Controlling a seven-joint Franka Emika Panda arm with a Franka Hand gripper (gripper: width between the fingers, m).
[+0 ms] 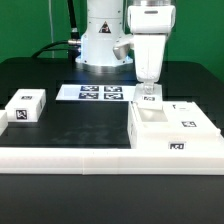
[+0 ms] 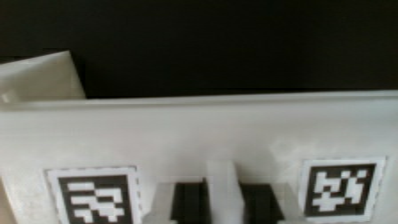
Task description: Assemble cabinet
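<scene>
The cabinet (image 1: 180, 127) is a large white box with tags. It lies on the black table on the exterior view's right. My gripper (image 1: 150, 90) reaches straight down onto its far edge, just above a tag there. In the wrist view the cabinet (image 2: 214, 125) fills the lower half of the frame as a white wall with a tag on each side of my gripper (image 2: 222, 200). The two dark fingers (image 2: 187, 203) stand close together with a narrow white rib of the cabinet between them. The jaws are shut on that rib.
A small white tagged block (image 1: 27, 107) sits on the exterior view's left. The marker board (image 1: 100, 93) lies at the back, in front of the robot's base. A long white rail (image 1: 70, 157) runs across the table in front of the cabinet. A white piece (image 2: 45, 80) shows beyond the cabinet wall.
</scene>
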